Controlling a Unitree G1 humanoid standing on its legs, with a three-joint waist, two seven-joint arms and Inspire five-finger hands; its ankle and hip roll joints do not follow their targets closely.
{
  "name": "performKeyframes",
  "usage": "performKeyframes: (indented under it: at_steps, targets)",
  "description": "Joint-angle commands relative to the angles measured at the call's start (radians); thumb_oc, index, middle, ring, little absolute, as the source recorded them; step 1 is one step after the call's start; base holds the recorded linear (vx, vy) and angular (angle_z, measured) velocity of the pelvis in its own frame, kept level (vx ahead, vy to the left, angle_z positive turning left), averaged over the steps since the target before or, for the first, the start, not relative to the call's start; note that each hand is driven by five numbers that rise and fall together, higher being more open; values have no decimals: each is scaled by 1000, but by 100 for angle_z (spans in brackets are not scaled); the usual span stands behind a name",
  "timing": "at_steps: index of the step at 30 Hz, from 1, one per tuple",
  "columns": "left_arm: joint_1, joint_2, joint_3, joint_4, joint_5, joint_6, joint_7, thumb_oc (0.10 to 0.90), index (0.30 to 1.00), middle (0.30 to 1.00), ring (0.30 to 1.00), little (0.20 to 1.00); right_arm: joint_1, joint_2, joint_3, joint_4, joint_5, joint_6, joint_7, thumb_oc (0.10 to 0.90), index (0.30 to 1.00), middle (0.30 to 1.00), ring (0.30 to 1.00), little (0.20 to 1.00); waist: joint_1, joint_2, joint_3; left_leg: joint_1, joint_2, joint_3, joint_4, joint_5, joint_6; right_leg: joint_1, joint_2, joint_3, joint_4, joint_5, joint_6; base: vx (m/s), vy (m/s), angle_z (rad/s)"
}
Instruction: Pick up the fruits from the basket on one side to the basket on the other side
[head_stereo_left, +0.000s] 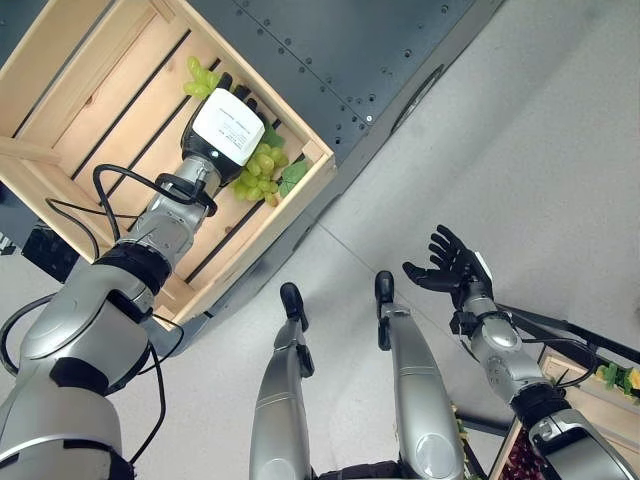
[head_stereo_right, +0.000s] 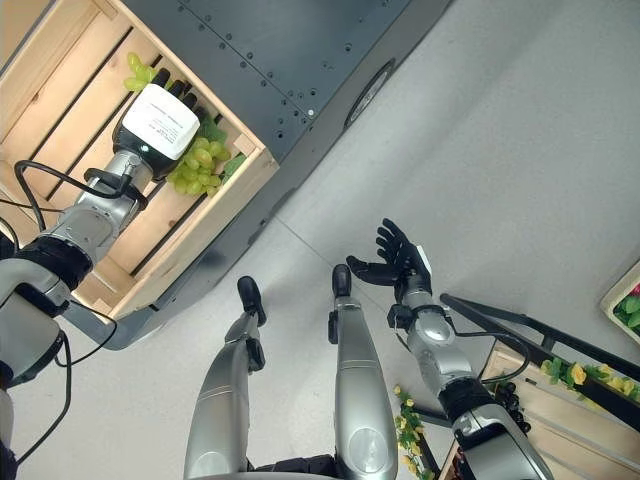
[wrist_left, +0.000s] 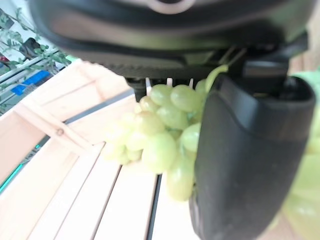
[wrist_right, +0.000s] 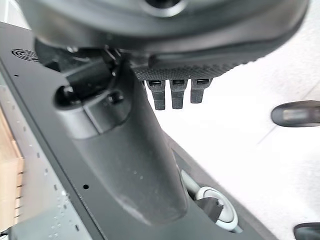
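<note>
Left robot hand (head_stereo_left: 222, 125) is open at grapes (head_stereo_left: 262, 172) (green).

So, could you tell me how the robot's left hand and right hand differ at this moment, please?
The left hand is down in the wooden crate, while the right hand hangs over bare floor. The left hand is open at a bunch of green grapes; the right hand is open and holds nothing. Both are dark.

Head pair: looking steeply down, both sharing the wooden crate (head_stereo_left: 290, 195).
Left wrist: very close on green grapes (wrist_left: 160, 135).
Right wrist: close, past its hand (wrist_right: 135, 165) toward floor.
</note>
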Motion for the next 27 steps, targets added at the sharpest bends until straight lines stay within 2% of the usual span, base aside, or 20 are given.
performKeyframes:
  at_steps: [1,2,5,14,24,27]
  targets:
    - [-60,57,38,47,-39,-22,-30,497,446,446,446,446,17,-10,-29,-101,29,-97,-45,800,900,900,900,900,2,-60,-12,-49,-17,26,148,-83,-4,52,47,10,-128,120,0,-31,9,-3]
    - [-58,58,37,41,-47,-43,-30,400,300,300,300,300,17,-12,-30,-104,30,-97,-47,800,900,900,900,900,2,-60,-12,-50,-18,25,148,-84,-3,52,47,11,-128,120,0,0,0,0]
    - [-47,54,28,16,-71,-110,-24,400,300,300,300,300,2,-12,-30,-95,30,-98,-51,800,900,900,900,900,7,-56,-12,-42,-21,23,148,-89,-1,58,46,10,-124,117,0,0,0,0]
    - [-16,101,26,-83,-81,-218,-8,400,300,300,300,300,15,-27,-51,-94,47,-101,-38,800,900,900,900,900,20,-46,-12,46,-29,24,141,-107,3,143,36,-2,-130,104,2,0,0,0]
    - [94,157,98,-161,-127,-261,43,400,300,300,300,300,69,-27,-92,-118,40,-99,-20,800,900,900,900,900,27,-45,-12,270,-37,23,112,-129,4,363,20,-6,-178,94,0,22,5,-3]
    - [164,154,128,-185,-223,-195,3,400,300,300,300,300,81,-23,-103,-114,24,-106,-14,800,900,900,900,900,28,-39,-25,355,-39,20,93,-138,0,450,12,-10,-205,89,-2,66,32,-4]
